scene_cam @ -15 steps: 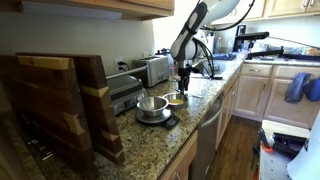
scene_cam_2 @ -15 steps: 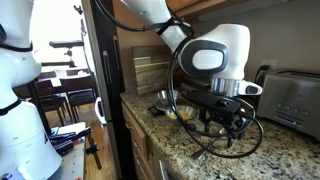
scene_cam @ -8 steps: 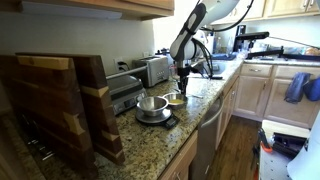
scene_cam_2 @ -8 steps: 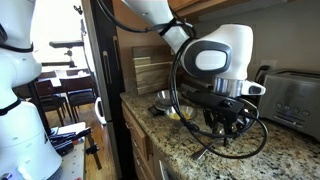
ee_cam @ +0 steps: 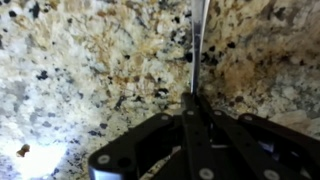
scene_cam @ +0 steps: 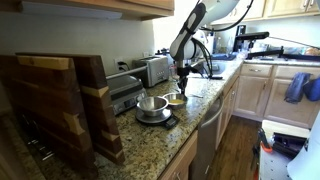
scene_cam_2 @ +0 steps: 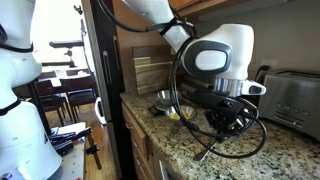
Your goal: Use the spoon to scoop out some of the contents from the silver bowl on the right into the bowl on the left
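Note:
In the wrist view my gripper [ee_cam: 195,98] points down at the speckled granite counter [ee_cam: 90,60], jaws closed together on the thin metal handle of the spoon [ee_cam: 200,35], which runs away from the fingertips. In an exterior view the gripper [scene_cam: 183,84] stands low over the counter just behind two bowls: a larger silver bowl [scene_cam: 152,104] on a dark round base and a smaller bowl [scene_cam: 176,99] with yellowish contents. In an exterior view the gripper [scene_cam_2: 222,128] is beside the bowls [scene_cam_2: 166,101], and the spoon [scene_cam_2: 205,150] slants down to the counter.
A silver toaster [scene_cam: 155,68] and a dark appliance [scene_cam: 122,92] stand behind the bowls. Tall wooden cutting boards [scene_cam: 60,100] lean at the near end. A black cable [scene_cam_2: 250,140] loops round the gripper. The counter edge [scene_cam: 205,112] drops to the cabinets.
The jaws have closed from wide open onto the spoon handle. The arm has barely moved and the bowls are as they were.

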